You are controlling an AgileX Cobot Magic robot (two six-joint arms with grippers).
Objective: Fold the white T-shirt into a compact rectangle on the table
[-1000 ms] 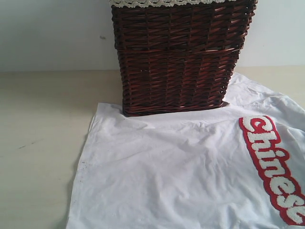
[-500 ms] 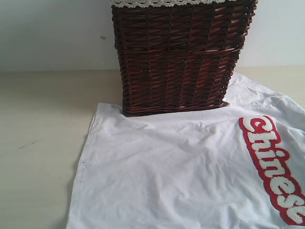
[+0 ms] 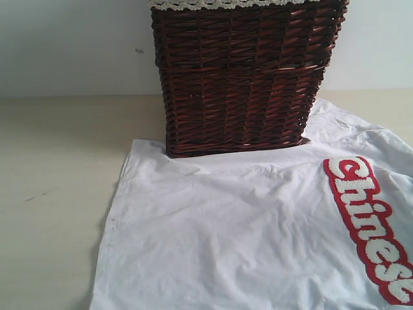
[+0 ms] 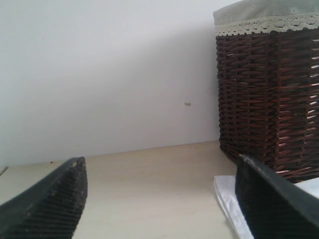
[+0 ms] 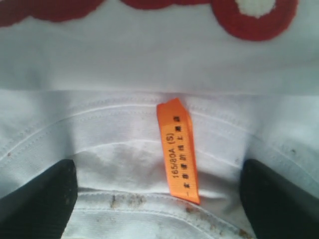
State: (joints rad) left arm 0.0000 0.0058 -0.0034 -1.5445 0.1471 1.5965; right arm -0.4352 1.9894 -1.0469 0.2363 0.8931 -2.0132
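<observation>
Pale grey-white wall (image 3: 71, 45) runs behind a beige worktop (image 3: 58, 194), where a dark brown wicker basket (image 3: 239, 84) with cream lace trim (image 3: 226, 4) stands. The white T-shirt (image 3: 245, 232) lies spread flat and slightly wrinkled on the worktop, its far edge against the foot of the basket. Its red patch (image 3: 368, 226) with fuzzy "Chinese" lettering sits toward the right.

The left end effector (image 4: 160, 199) is high above the worktop with its jaws apart and nothing between them. A corner of the shirt lies well beyond and below the fingers.

The right end effector (image 5: 159, 196) is close above the collar, jaws spread wide. The orange neck tag (image 5: 178, 149) lies between its fingers, and I cannot tell whether they touch the cloth.
</observation>
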